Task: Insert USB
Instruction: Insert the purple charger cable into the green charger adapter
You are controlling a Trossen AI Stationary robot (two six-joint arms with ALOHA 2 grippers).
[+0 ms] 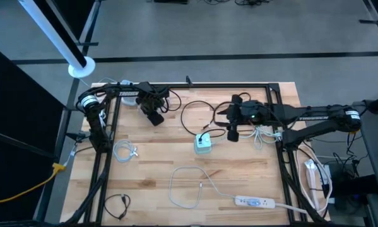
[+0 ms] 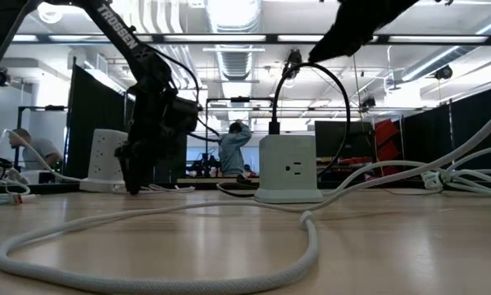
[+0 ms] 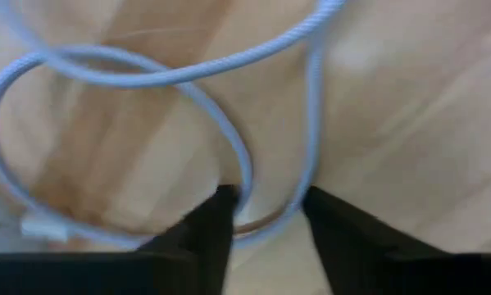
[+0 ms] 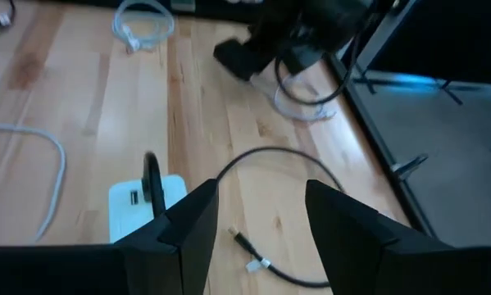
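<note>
The black USB cable (image 1: 195,110) looped near the table's far edge, its plug lying loose by the white charger block (image 1: 203,144), with the right hand (image 1: 233,133) open above it and the left hand (image 1: 155,118) open over a white cable (image 3: 229,123).

On the table (image 1: 239,173), the charger block (image 1: 203,144) sits about mid-table, with a black cable (image 1: 192,113) looping behind it toward the far edge. The left gripper (image 1: 154,118) is far-left of the block over a coiled cable (image 3: 229,123); the right gripper (image 1: 233,133) hovers just right of the block. A power strip (image 1: 255,202) lies near-right, a cable coil (image 1: 124,151) left.
</note>
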